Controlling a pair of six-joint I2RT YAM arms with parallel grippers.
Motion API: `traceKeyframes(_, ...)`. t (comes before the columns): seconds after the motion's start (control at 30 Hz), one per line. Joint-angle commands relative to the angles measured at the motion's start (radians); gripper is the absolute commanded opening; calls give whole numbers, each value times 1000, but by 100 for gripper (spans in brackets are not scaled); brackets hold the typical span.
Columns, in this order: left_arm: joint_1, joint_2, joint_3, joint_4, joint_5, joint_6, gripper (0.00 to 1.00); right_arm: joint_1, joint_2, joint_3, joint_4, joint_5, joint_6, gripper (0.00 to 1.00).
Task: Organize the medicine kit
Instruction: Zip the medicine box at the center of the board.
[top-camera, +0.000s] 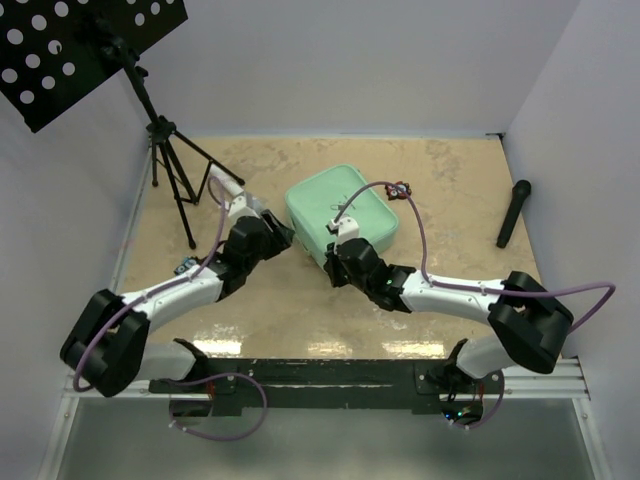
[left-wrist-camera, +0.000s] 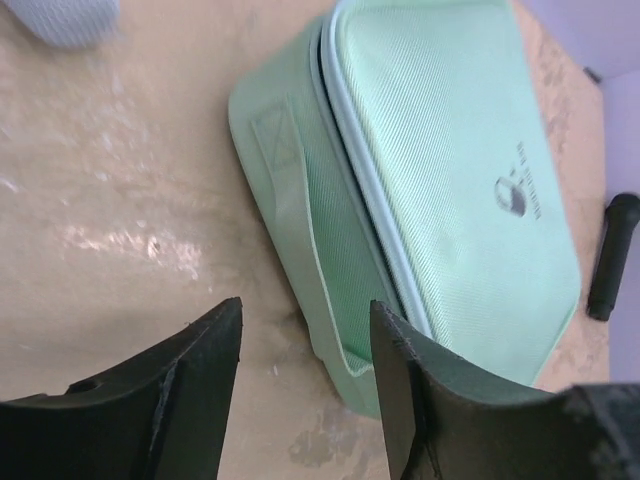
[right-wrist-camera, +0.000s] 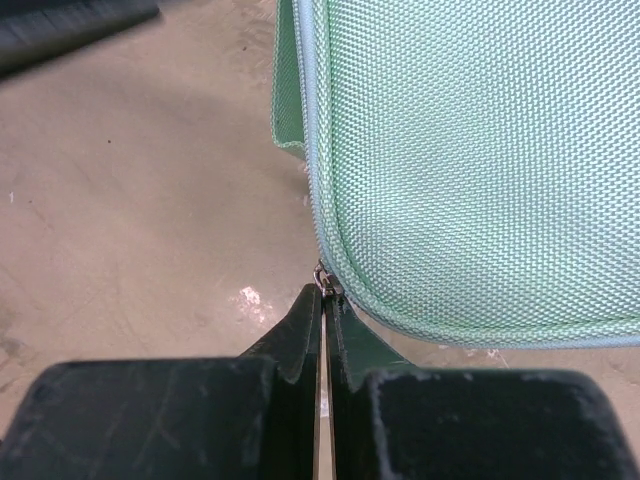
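The mint-green medicine kit (top-camera: 345, 205) lies closed on the tan table, lid up, its small logo (left-wrist-camera: 511, 193) showing. My left gripper (top-camera: 283, 237) stands open at the kit's left side. In the left wrist view, its fingers (left-wrist-camera: 305, 330) straddle the near-left corner of the kit (left-wrist-camera: 450, 160) and hold nothing. My right gripper (top-camera: 335, 262) is at the kit's near corner. Its jaws (right-wrist-camera: 325, 295) are shut on the small metal zipper pull (right-wrist-camera: 325, 279) at the rounded corner of the kit (right-wrist-camera: 470, 150).
A black tripod stand (top-camera: 170, 170) carrying a perforated black board (top-camera: 70, 50) occupies the back left. A black cylinder (top-camera: 513, 213) lies at the right, and a small black-and-red gadget (top-camera: 399, 189) sits by the kit's far right corner. White walls enclose the table.
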Motion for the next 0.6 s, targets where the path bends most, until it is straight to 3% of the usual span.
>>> traceKeyframes(0.0, 93, -78, 83, -26, 33, 127, 59, 3, -54, 10, 40, -34, -36, 0)
traceKeyframes(0.07, 123, -40, 148, -24, 75, 193, 65, 3, -54, 7, 34, -50, -40, 0)
traceKeyframes(0.13, 154, 61, 239, -26, 145, 279, 77, 3, -51, 5, 28, -87, -59, 0)
traceKeyframes(0.23, 220, 190, 362, -15, 332, 391, 82, 3, -60, -5, 14, -122, -80, 0)
traceKeyframes(0.43, 354, 384, 486, 87, 787, 465, 77, 3, -91, -13, 0, -167, -96, 0)
traceKeyframes(0.57, 398, 533, 662, -29, 993, 497, 71, 3, -85, -3, -11, -185, -116, 0)
